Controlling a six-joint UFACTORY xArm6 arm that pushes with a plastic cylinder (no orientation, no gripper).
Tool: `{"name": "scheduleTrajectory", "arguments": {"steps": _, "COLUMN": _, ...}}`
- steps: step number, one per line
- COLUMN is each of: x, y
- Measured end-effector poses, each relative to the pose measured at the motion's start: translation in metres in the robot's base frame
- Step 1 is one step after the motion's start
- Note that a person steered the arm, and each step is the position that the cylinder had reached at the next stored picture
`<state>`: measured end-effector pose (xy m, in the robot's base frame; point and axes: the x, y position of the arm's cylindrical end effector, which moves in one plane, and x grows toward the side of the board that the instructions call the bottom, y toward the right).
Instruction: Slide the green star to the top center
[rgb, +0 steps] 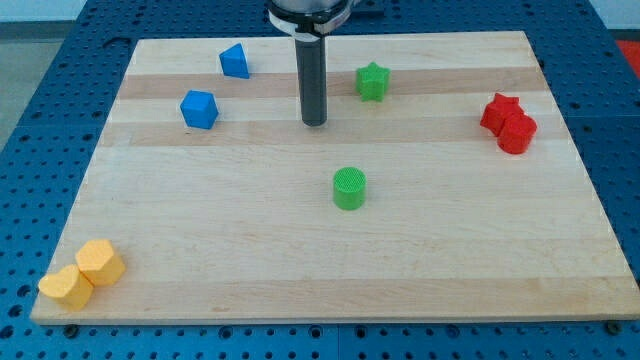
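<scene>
The green star (372, 81) is seen lying near the top edge of the wooden tabletop (330, 270), a little to the right of centre. My tip (315, 122) is set down just to the star's lower left, apart from it. No jaws are carried by the arm; only the dark rod is shown. A green cylinder (349, 188) is placed near the middle of the tabletop. Two blue blocks (235, 61) (198, 109) are found towards the top left corner. A red star (499, 111) and a red cylinder (517, 133) are seen touching near the right edge. Two yellow blocks (101, 262) (66, 287) are pressed together at the bottom left corner.
</scene>
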<state>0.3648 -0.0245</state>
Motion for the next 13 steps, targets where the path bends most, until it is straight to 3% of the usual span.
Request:
{"name": "scheduleTrajectory", "arguments": {"steps": 1, "x": 0.034, "y": 0.004}}
{"name": "scheduleTrajectory", "arguments": {"steps": 5, "x": 0.037, "y": 0.066}}
{"name": "scheduleTrajectory", "arguments": {"steps": 7, "x": 0.022, "y": 0.104}}
{"name": "scheduleTrajectory", "arguments": {"steps": 9, "x": -0.014, "y": 0.07}}
{"name": "scheduleTrajectory", "arguments": {"steps": 13, "x": -0.057, "y": 0.084}}
